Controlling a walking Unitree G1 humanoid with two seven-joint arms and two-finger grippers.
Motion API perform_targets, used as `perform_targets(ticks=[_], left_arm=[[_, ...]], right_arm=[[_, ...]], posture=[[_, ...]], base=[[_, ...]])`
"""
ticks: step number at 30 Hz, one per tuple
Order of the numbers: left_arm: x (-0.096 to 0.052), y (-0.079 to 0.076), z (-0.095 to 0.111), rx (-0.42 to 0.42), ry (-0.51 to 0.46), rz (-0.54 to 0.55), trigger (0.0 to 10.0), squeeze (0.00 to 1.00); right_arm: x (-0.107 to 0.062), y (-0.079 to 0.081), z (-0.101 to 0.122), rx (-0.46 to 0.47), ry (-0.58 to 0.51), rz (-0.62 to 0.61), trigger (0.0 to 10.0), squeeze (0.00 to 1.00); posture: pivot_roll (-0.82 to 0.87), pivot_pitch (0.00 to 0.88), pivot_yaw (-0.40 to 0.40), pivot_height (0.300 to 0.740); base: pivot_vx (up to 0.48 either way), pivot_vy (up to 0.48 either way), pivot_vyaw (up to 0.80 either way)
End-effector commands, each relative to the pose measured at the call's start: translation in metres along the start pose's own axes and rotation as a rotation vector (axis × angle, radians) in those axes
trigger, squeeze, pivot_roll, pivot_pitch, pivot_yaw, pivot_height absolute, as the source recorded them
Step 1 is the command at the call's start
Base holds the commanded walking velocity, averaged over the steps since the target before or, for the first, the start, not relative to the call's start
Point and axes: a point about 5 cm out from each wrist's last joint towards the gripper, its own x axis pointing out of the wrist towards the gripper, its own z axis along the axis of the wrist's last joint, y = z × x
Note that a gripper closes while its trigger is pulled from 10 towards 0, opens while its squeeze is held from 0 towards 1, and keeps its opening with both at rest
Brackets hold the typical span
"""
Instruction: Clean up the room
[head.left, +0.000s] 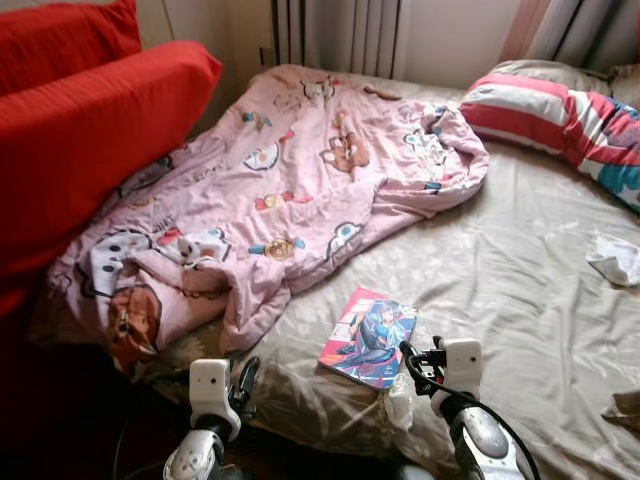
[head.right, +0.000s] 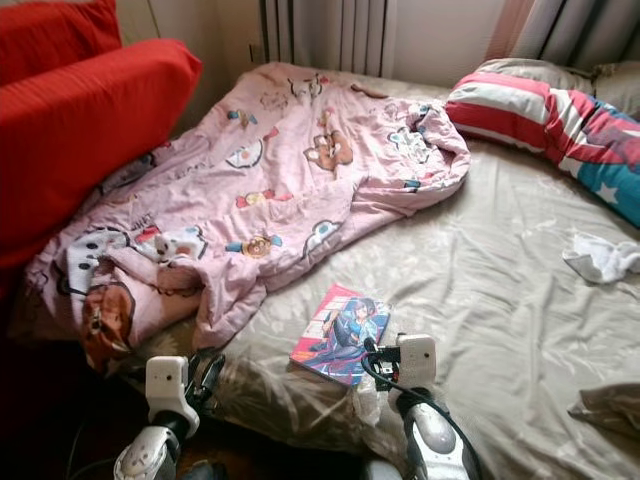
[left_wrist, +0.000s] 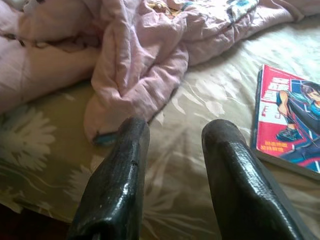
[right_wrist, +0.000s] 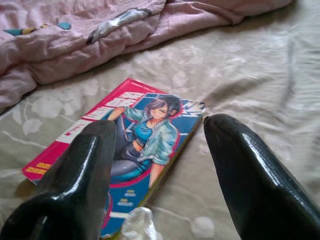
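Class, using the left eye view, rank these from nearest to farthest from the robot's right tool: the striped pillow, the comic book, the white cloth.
1. Comic book: on the sheet just ahead of the right tool.
2. White cloth: off to the right.
3. Striped pillow: far right, at the bed's head.

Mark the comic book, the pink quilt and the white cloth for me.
comic book (head.left: 368, 338), left eye view, middle of its cover.
pink quilt (head.left: 300, 170), left eye view, flat central part.
white cloth (head.right: 600, 258), right eye view, middle of the crumpled piece.
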Motion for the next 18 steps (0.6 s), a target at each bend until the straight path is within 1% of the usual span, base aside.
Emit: perform_targets(ticks=[1,5,7,8,9,10,12,14,18], left_arm=[[-0.009,0.001,-0.008,-0.001,0.018,0.018,10.0,0.0],[-0.009,0.002,-0.003,0.005,-0.004,0.026,10.0,0.0],[-0.007,0.003,0.003,0.011,-0.027,0.029,10.0,0.0],[-0.005,0.005,0.01,0.017,-0.05,0.031,10.0,0.0],[-0.005,0.005,0.01,0.017,-0.05,0.031,10.0,0.0],[-0.003,0.005,0.016,0.022,-0.068,0.027,10.0,0.0],[-0.001,0.006,0.02,0.027,-0.08,0.023,10.0,0.0],[0.002,0.005,0.026,0.036,-0.095,0.01,10.0,0.0],[0.004,0.003,0.032,0.044,-0.101,-0.009,10.0,0.0]], right_arm=[[-0.004,0.003,-0.003,0.0,-0.002,0.019,10.0,0.0],[-0.005,0.006,-0.005,-0.003,0.003,0.05,10.0,0.0],[-0.004,0.008,-0.005,0.0,0.008,0.05,10.0,0.0],[-0.005,0.01,-0.006,0.0,0.011,0.059,10.0,0.0],[-0.005,0.01,-0.006,0.0,0.011,0.059,10.0,0.0],[-0.007,0.011,-0.006,0.015,-0.006,0.061,10.0,0.0],[-0.007,0.012,-0.007,0.027,-0.006,0.056,10.0,0.0],[-0.006,0.013,-0.009,0.026,0.021,0.052,10.0,0.0],[-0.005,0.015,-0.014,0.042,0.07,0.046,10.0,0.0]], posture=[[-0.09,0.227,-0.053,0.618],[-0.07,0.235,-0.062,0.618],[-0.06,0.235,-0.063,0.618],[-0.06,0.229,-0.058,0.618],[-0.06,0.229,-0.058,0.618],[-0.05,0.229,-0.053,0.618],[-0.05,0.231,-0.047,0.618],[-0.05,0.236,-0.036,0.618],[-0.04,0.239,-0.022,0.618]], base=[[0.0,0.0,0.0],[0.0,0.0,0.0],[0.0,0.0,0.0],[0.0,0.0,0.0],[0.0,0.0,0.0],[0.0,0.0,0.0],[0.0,0.0,0.0],[0.0,0.0,0.0],[0.0,0.0,0.0]])
